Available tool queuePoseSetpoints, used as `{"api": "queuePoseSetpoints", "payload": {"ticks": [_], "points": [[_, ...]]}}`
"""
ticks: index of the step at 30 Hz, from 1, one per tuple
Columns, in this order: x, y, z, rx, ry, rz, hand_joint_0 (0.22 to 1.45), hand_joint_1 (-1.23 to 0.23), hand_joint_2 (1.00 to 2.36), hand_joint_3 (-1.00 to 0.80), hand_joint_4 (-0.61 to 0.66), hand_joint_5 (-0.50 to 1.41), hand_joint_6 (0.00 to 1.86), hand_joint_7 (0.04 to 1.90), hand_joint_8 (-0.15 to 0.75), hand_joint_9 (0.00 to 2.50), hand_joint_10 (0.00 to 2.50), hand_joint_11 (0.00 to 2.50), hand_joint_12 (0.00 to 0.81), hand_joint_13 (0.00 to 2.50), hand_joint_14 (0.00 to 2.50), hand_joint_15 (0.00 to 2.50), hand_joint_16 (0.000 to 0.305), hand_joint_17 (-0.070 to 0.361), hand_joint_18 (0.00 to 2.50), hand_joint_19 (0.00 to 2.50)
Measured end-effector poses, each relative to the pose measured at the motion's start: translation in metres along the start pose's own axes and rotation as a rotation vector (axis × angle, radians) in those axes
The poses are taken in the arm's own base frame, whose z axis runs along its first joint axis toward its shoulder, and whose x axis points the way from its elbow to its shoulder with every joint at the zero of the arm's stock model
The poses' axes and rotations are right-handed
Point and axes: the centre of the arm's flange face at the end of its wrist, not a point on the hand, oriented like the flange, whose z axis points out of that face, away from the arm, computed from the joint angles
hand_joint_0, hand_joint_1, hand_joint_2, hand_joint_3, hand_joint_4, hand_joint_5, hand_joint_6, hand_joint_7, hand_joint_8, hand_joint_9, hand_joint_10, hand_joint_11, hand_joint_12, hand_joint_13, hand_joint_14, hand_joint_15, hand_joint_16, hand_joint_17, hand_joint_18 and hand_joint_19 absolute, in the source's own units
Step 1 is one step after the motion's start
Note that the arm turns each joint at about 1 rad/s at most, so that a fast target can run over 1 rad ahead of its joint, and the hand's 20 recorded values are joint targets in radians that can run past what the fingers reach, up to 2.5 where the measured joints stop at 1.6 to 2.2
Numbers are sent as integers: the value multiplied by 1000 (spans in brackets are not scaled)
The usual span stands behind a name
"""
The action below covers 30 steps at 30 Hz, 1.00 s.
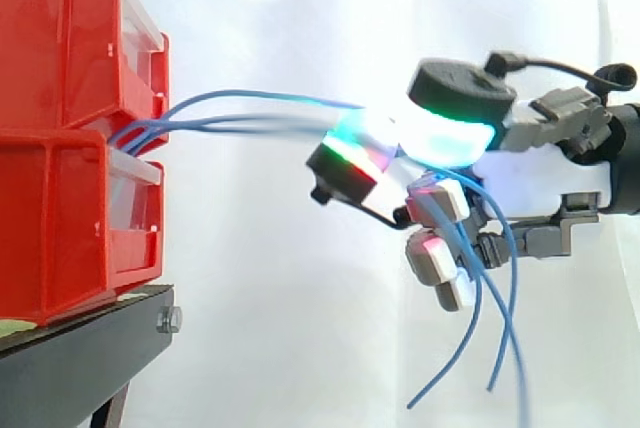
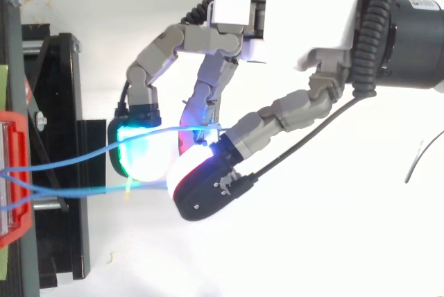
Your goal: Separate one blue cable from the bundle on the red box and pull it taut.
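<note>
I see the robot hand (image 1: pixel 455 98) out past the front edge of the black stand (image 1: pixel 90 348), well clear of it, with its fingers curled and closed on the blue cables (image 1: pixel 235 126). The cables come out where the upper red bin (image 1: pixel 60 38) sits on the lower red bin (image 1: pixel 60 218), at the stand's edge that faces the hand. From there they cross the open gap to the glowing pads. The lower strands run almost level and the top strand bows upward.

From the top view, the robot hand (image 2: pixel 298 19) comes in from the right. One strand (image 2: pixel 69 160) passes over the cyan-green fingertip (image 2: pixel 142 151). The others disappear behind the white and red thumb pad (image 2: pixel 201 186). The glow washes out the contact point, so I cannot tell how many strands are pinched or whether one has been separated from the rest.

In the side view the loose ends (image 1: pixel 460 348) hang below the fingers, and one is cut off at the bottom edge. The bins are cropped on the left, but where the cables come out is in view.
</note>
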Motion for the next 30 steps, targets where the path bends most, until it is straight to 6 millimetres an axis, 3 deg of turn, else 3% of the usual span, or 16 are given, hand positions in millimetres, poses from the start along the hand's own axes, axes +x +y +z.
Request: {"api": "queuePoseSetpoints", "payload": {"ticks": [3, 8, 12, 15, 20, 24, 30], "points": [[-1, 2, -1, 3, 2, -2, 731, -960, 1000, -500, -148, -99, 942, 814, 263, 1178, 29, 671, 401, 1049, 23, 564, 51, 115, 984, 542], [-3, 5, -5, 19, 11, -15, 628, -949, 1000, -500, -35, -81, 927, 764, 264, 1192, 29, 663, 403, 1059, 25, 566, 51, 115, 978, 560], [-3, 7, -8, 35, 20, -29, 454, -807, 1000, -500, 22, -62, 897, 745, 302, 1241, 25, 629, 449, 1100, 21, 563, 61, 138, 1044, 550], [-4, 9, -11, 43, 24, -36, 416, -687, 1000, -500, 36, -57, 881, 750, 311, 1256, 24, 614, 472, 1117, 20, 549, 66, 149, 1078, 539], [-5, 12, -13, 49, 27, -45, 474, -527, 1000, -500, 24, -59, 864, 773, 302, 1262, 25, 606, 454, 1106, 21, 561, 62, 140, 1037, 583], [-6, 12, -14, 52, 27, -47, 538, -550, 1003, -447, 22, -62, 860, 821, 291, 1256, 28, 618, 436, 1088, 23, 570, 58, 130, 996, 610], [-9, 11, -14, 53, 23, -48, 539, -564, 1005, -425, 43, -71, 849, 800, 291, 1230, 28, 624, 442, 1070, 23, 574, 59, 132, 992, 598]]}}
